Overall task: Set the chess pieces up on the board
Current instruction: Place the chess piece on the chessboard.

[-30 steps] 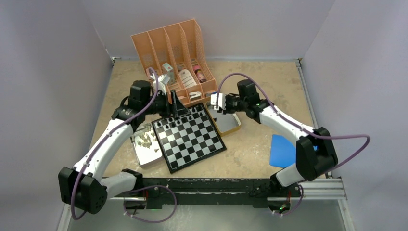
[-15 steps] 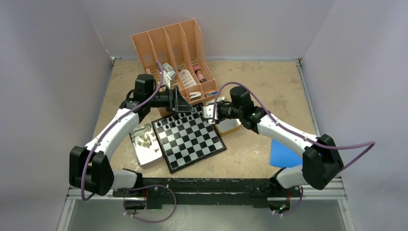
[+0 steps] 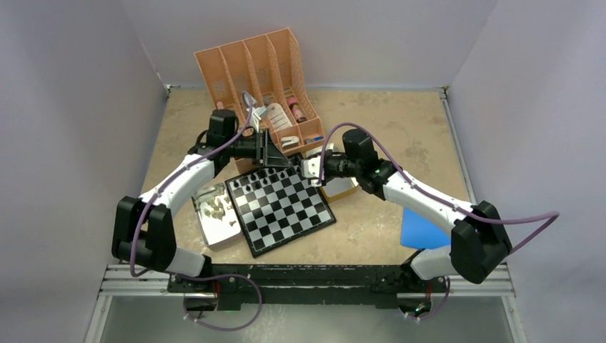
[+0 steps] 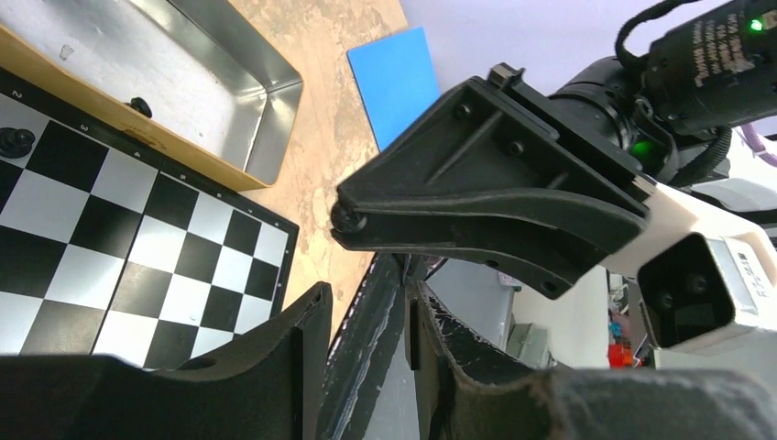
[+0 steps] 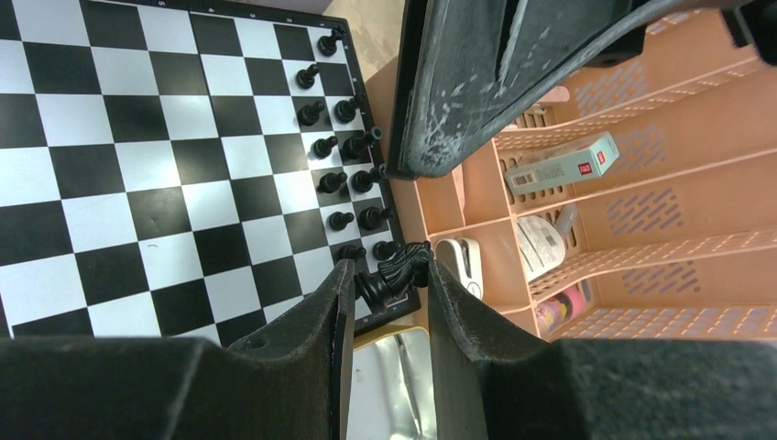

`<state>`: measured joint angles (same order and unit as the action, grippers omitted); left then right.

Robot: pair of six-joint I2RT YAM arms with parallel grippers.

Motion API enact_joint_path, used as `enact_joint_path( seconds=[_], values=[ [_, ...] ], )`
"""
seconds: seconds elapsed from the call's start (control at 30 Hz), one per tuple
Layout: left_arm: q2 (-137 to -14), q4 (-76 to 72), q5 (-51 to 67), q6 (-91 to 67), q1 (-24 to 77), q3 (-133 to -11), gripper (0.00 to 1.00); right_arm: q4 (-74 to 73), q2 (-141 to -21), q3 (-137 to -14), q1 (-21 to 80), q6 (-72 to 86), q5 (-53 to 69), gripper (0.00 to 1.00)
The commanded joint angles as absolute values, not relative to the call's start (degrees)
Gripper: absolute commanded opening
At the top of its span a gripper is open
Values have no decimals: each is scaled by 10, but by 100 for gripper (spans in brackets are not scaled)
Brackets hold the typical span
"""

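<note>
The board [image 3: 280, 202] lies mid-table, with black chess pieces [image 3: 268, 179] standing in its two far rows. My right gripper [image 5: 387, 273] is shut on a black knight [image 5: 394, 270], which hangs tilted over the board's far right corner [image 5: 403, 307]. My left gripper [image 3: 275, 153] hovers over the board's far edge, close to the right gripper [image 3: 309, 169]. In the left wrist view the left gripper [image 4: 366, 302] is open by a narrow gap with nothing in it. Pale beige pieces [image 3: 213, 209] lie in the left metal tray [image 3: 218, 232].
An orange slotted organizer [image 3: 261, 64] with small bottles and boxes stands just behind the board. A second metal tray [image 3: 341, 187], holding one black piece [image 4: 139, 105], sits at the board's far right. A blue sheet [image 3: 418, 225] lies to the right.
My left gripper has narrowed and shifted to the right along the board's far edge. The right gripper has carried the knight left to the board's far right corner.
</note>
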<state>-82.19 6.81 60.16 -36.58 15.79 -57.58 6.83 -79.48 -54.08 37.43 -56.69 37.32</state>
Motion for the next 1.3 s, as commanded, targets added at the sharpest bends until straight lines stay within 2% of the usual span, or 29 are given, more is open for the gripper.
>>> enact_joint_path(
  seconds=[0.0, 0.47, 0.93, 1.1, 1.27],
  values=[
    [-835, 31, 628, -354, 156, -604, 33, 93, -773, -544, 378, -571, 402, 18],
    [-872, -52, 672, -383, 171, -609, 32, 86, -759, -539, 381, -581, 414, 18],
    [-888, -44, 664, -369, 188, -613, 25, 85, -754, -537, 384, -581, 415, 18],
    [-890, -43, 668, -368, 191, -617, 17, 85, -755, -537, 385, -580, 411, 18],
    [-894, -36, 669, -364, 191, -620, 1, 87, -760, -538, 385, -576, 408, 19]
  ],
)
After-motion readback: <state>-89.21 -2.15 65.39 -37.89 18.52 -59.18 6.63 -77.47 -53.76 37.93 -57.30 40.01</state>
